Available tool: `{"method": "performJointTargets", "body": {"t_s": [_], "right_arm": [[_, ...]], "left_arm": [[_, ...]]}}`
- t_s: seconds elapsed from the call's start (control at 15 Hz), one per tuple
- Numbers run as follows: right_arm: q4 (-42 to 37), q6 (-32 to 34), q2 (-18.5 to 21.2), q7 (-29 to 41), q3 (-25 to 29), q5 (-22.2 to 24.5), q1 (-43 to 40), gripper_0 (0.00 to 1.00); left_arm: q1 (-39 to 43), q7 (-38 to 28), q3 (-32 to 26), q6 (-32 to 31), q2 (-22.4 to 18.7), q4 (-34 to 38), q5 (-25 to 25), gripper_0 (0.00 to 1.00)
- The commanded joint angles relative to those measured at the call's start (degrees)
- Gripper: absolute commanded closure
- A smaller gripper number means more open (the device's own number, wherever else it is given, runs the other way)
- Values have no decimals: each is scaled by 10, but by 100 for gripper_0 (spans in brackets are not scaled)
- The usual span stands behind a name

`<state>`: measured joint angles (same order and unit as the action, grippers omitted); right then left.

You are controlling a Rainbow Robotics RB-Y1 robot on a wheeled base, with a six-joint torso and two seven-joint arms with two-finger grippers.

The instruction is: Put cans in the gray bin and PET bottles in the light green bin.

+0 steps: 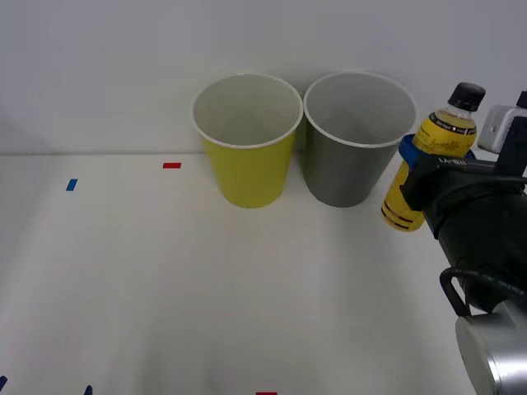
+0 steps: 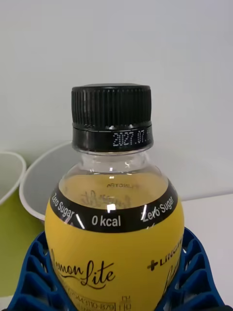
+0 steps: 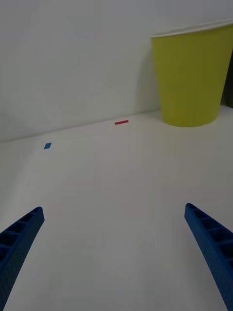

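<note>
Front view: the light green bin (image 1: 248,140) and the gray bin (image 1: 359,138) stand side by side at upper centre of the white tabletop (image 1: 206,296), and at the right edge the right claw (image 1: 412,164) is closed around the PET bottle (image 1: 432,160), which is tilted, clear of the tabletop and just right of the gray bin. Right wrist view: the bottle (image 2: 114,218) occupies the centre, black cap (image 2: 111,114) up, gripped between blue ribbed fingers (image 2: 29,277) at the lower corners, with both bin rims behind at left. Left wrist view: the left claw (image 3: 114,243) is spread wide and holds nothing above bare tabletop, with the light green bin (image 3: 191,77) at upper right and red tape (image 3: 121,122) and blue tape (image 3: 47,146) marks at centre left.
</note>
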<state>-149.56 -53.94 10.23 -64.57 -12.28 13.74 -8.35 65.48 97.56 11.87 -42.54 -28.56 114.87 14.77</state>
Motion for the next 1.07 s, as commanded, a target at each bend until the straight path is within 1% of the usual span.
{"method": "performJointTargets", "body": {"t_s": [0.07, 0.33, 0.47, 0.6, 0.67, 0.8, 1.07], "right_arm": [[-4, -39, 4, 1, 12, -27, 50, 100], [-4, -165, -1, -11, 2, -20, 155, 100], [-4, -201, -4, -21, 2, -25, 207, 100], [-4, -202, 8, -25, 2, -49, 231, 100], [-4, -202, 21, -26, 4, -71, 250, 100], [-4, -202, 34, -25, 10, -114, 294, 100], [92, -201, 39, -26, 21, -180, 410, 100]], "left_arm": [[0, 0, 0, 0, 0, 0, 0, 0], [0, 0, 0, 0, 0, 0, 0, 0], [0, 0, 0, 0, 0, 0, 0, 0], [0, 0, 0, 0, 0, 0, 0, 0], [0, 0, 0, 0, 0, 0, 0, 0], [0, 0, 0, 0, 0, 0, 0, 0], [0, 0, 0, 0, 0, 0, 0, 0]]}}
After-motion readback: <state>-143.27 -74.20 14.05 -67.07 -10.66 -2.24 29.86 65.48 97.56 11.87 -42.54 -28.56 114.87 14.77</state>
